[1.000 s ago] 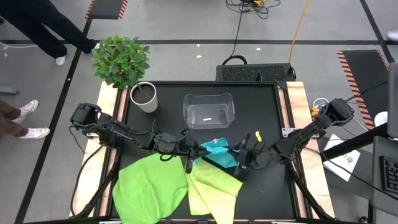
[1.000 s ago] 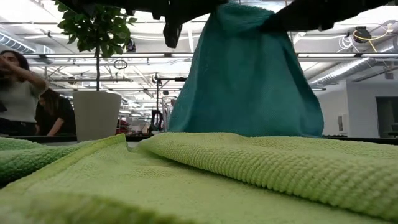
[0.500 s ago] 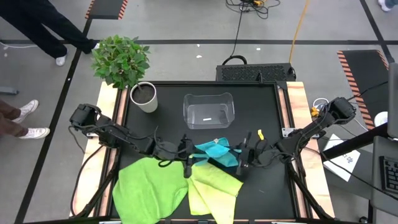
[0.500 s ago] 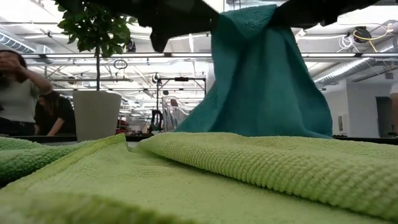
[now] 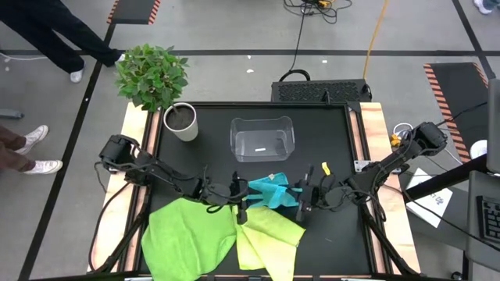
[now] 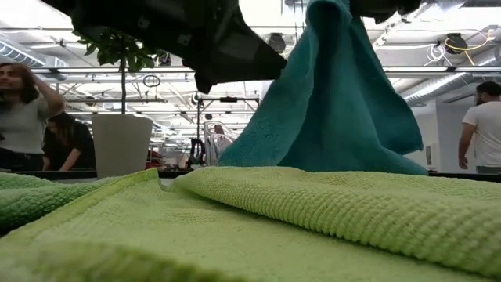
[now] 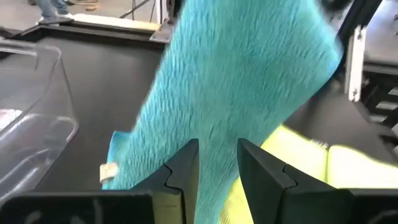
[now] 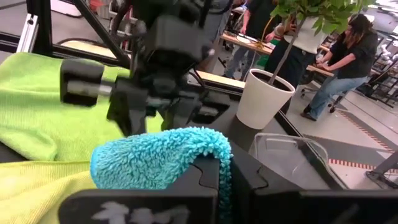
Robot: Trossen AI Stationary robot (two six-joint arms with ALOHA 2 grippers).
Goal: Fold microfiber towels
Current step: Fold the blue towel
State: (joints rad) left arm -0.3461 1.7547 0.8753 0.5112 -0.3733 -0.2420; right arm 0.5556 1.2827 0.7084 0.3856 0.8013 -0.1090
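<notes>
The turquoise towel [image 5: 269,190] hangs from my right gripper [image 5: 301,206], which is shut on it over the table's middle. My left gripper [image 5: 241,209] stands open just left of it. In the left wrist view its gripper [image 7: 217,149] faces the hanging cloth [image 7: 236,81] at close range. The bright green towel [image 5: 187,234] and the pale yellow-green towel [image 5: 269,234] lie spread at the near edge, overlapping. The yellow-green towel's far part lies under the turquoise towel's lower end. My right gripper pinches a bunched fold at the turquoise towel's top [image 8: 214,155] between its two fingers, coming roughly level from the table's right. Cloth drapes over one finger [image 8: 199,180]. The towel hangs slack below, and its lower end [image 7: 118,168] lies on the table. My left gripper: I cannot tell whether its fingertips [image 7: 189,152] touch the cloth.
A clear plastic bin [image 5: 262,139] stands behind the towels, and a white pot with a plant [image 5: 181,121] is at the far left. A small yellow thing [image 5: 325,168] lies at mid right. People stand beyond the table in the low view [image 6: 23,117].
My left gripper has opened and let go of the turquoise towel's corner, then sunk toward the table. That side of the towel has dropped, so the cloth now hangs from my right gripper alone. My right gripper has risen a little with the towel's top.
</notes>
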